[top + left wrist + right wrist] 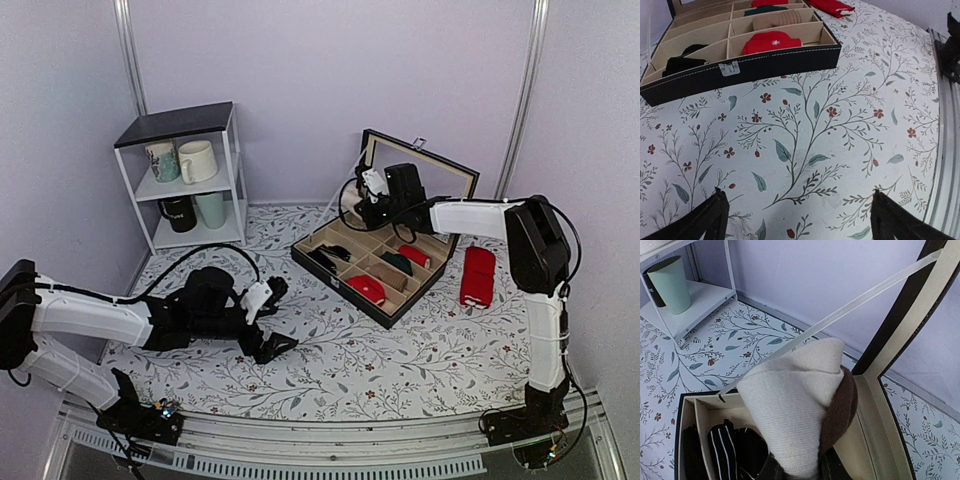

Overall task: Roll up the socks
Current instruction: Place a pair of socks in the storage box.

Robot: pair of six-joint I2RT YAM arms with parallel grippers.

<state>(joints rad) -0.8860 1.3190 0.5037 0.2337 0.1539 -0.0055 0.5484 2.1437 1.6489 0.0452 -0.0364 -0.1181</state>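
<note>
The socks (795,400) are a thick, soft bundle. The outside is cream ribbed fabric that folds to a blunt peak on top, and a dark brown band wraps around its right side (the tan part does not show from here). The right gripper (797,472) holds the bundle from the side. Its jaws are pinching the near end of the socks and are almost hidden under the fabric.

In the top view, this gripper (372,205) hangs over the far left corner of the open black box (335,285), just in front of the raised lid (920,305). Under the bundle, 1 cream compartment holds black socks with thin white stripes (732,445).

The left gripper (797,220) is low over the flowered tablecloth (805,125), well apart from the box. Its 2 jaws are spread wide and hold nothing.

A red rolled bundle (366,290) lies in a near compartment. A flat red pair (477,275) lies on the cloth to the right of the box.
</note>
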